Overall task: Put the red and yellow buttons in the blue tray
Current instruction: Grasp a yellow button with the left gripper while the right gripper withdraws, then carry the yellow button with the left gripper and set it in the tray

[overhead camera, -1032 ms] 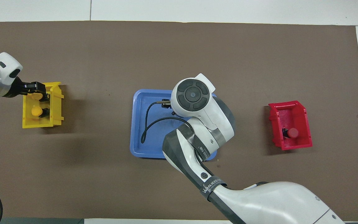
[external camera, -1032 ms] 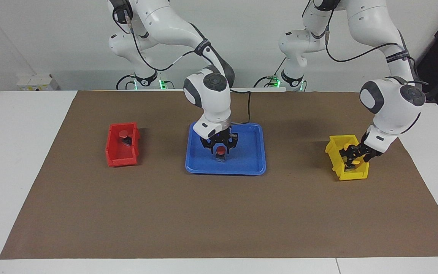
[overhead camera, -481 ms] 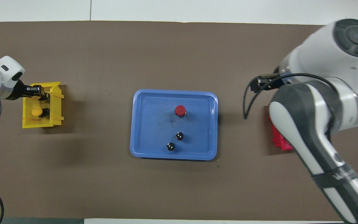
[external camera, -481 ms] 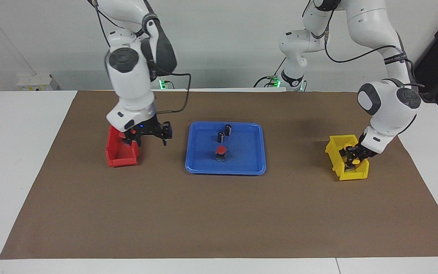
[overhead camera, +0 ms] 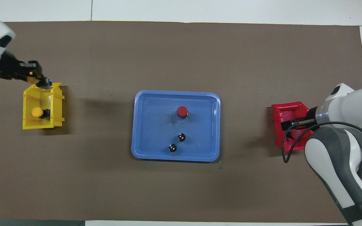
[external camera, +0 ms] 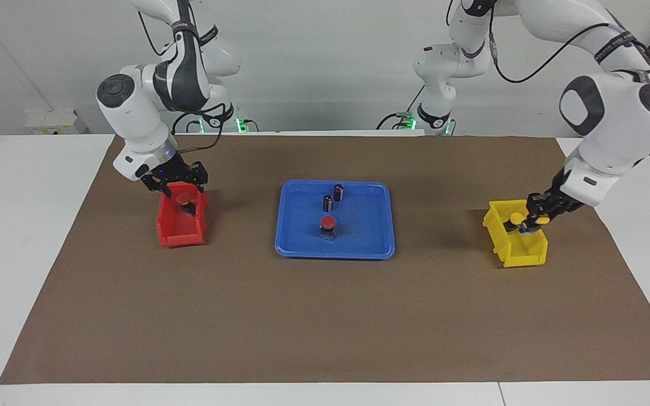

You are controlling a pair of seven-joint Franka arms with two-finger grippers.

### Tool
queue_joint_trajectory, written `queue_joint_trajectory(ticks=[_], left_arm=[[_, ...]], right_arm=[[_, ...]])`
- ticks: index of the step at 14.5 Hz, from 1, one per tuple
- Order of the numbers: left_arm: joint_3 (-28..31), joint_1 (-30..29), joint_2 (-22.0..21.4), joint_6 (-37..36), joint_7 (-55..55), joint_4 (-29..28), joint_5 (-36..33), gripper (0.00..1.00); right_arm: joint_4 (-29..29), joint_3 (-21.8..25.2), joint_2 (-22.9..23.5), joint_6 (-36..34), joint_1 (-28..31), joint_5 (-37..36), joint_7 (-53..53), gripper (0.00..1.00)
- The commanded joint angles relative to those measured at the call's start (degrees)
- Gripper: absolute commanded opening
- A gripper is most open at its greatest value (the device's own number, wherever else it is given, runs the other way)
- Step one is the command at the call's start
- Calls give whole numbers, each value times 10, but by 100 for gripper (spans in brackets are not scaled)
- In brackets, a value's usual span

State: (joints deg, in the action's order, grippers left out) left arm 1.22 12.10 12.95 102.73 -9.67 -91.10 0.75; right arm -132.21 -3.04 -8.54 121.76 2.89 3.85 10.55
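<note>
My left gripper (external camera: 538,213) is clamped on a yellow button (external camera: 517,217), lifted just over the yellow bin (external camera: 515,248) at the left arm's end of the bench; a second yellow button (overhead camera: 37,112) lies in that bin. My right gripper (external camera: 175,183) hangs with jaws apart over the red bin (external camera: 174,234), above the red button (external camera: 183,198) inside. One red button (external camera: 328,222) already stands in the blue tray (external camera: 370,248), farther from the robots than two dark cylinders (external camera: 333,197). I judge these buttons light, rigid and top-heavy, with smooth caps, so I'd grip the black base.
</note>
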Motion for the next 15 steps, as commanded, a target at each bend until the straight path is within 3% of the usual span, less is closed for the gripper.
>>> queue_joint_trajectory(ticks=[1,6,13,14,15], left_arm=[[5,111,11,34,-85,-18,3,2],[4,228,23,127,-185,-86,30,2],[4,275,71,201,-227,-107,42,2],[4,274,73,201,-227,-107,42,5],[4,274,74,204,-228,-105,42,19]], right_arm=[[-66,-4,-30,73,33,10,66,83],[-86,-4,-21,107,43,10,90,69],[-103,-5,3,139,48,10,95,66],[-104,-5,2,141,47,10,91,66],[-111,-5,1,141,47,10,90,66]])
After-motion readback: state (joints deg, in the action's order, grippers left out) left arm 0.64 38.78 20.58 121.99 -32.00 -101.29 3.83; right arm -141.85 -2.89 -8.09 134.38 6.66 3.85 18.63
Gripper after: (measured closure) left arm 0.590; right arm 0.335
